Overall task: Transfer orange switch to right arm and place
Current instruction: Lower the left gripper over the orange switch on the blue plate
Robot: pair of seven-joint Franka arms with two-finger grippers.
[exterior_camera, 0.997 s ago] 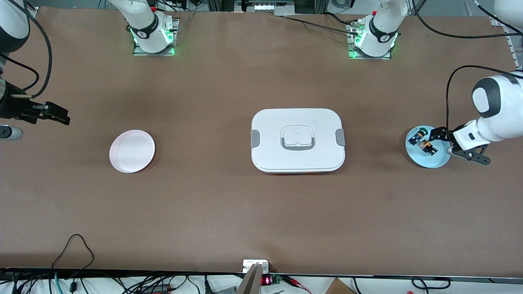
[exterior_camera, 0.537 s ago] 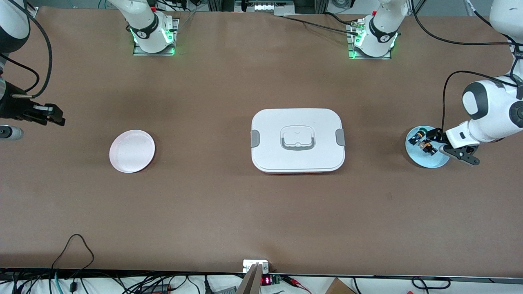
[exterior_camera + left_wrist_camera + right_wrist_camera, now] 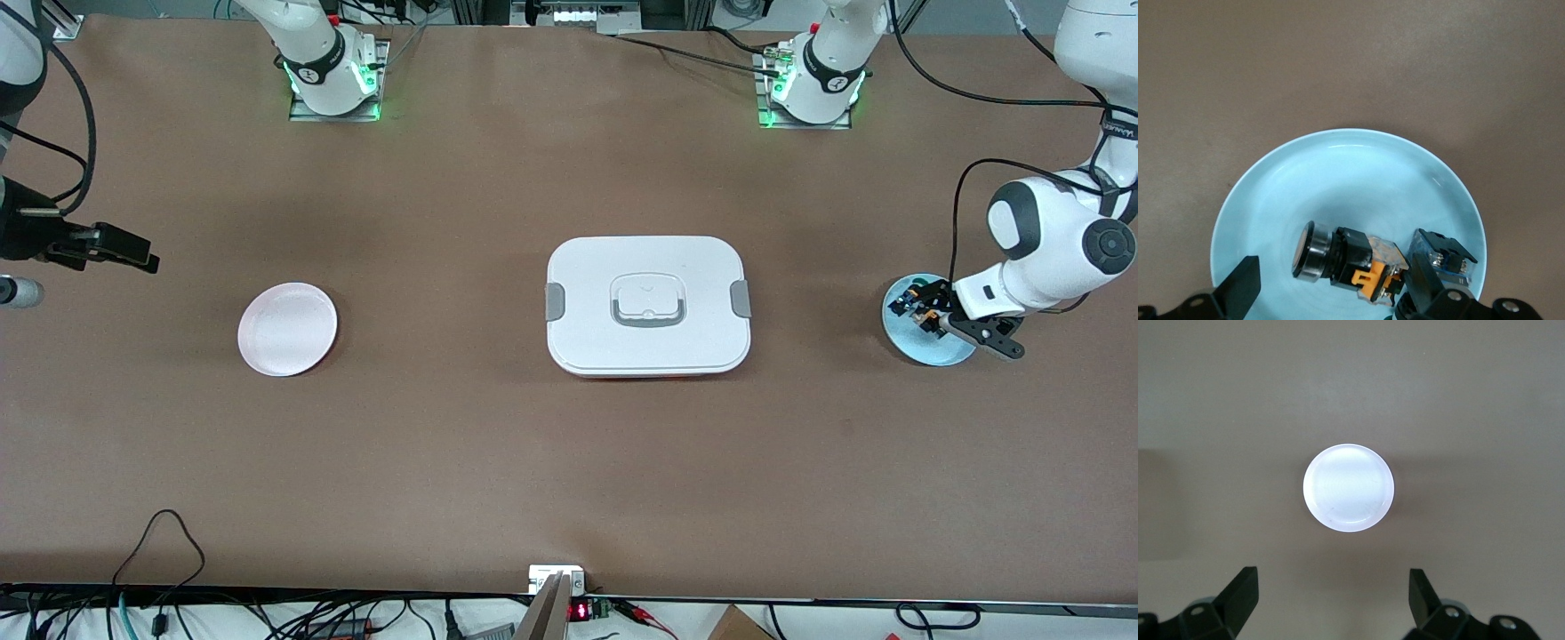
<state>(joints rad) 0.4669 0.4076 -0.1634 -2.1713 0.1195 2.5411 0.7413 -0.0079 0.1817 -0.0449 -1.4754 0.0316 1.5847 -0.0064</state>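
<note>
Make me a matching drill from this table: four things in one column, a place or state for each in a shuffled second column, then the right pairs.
1. orange switch
2. pink plate
3. white lidded box
4. left gripper

A. mid-table, lid on
B. open, over the blue plate
C. lying on its side on the blue plate
D. bare, toward the right arm's end

Pairs: 1-C, 2-D, 3-A, 4-B

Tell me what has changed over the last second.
The left gripper has moved in over the blue plate, open around the orange switch, not yet gripping it. The right gripper widened slightly at its end of the table, open and empty. Pink plate, white box and both switches stayed put.
</note>
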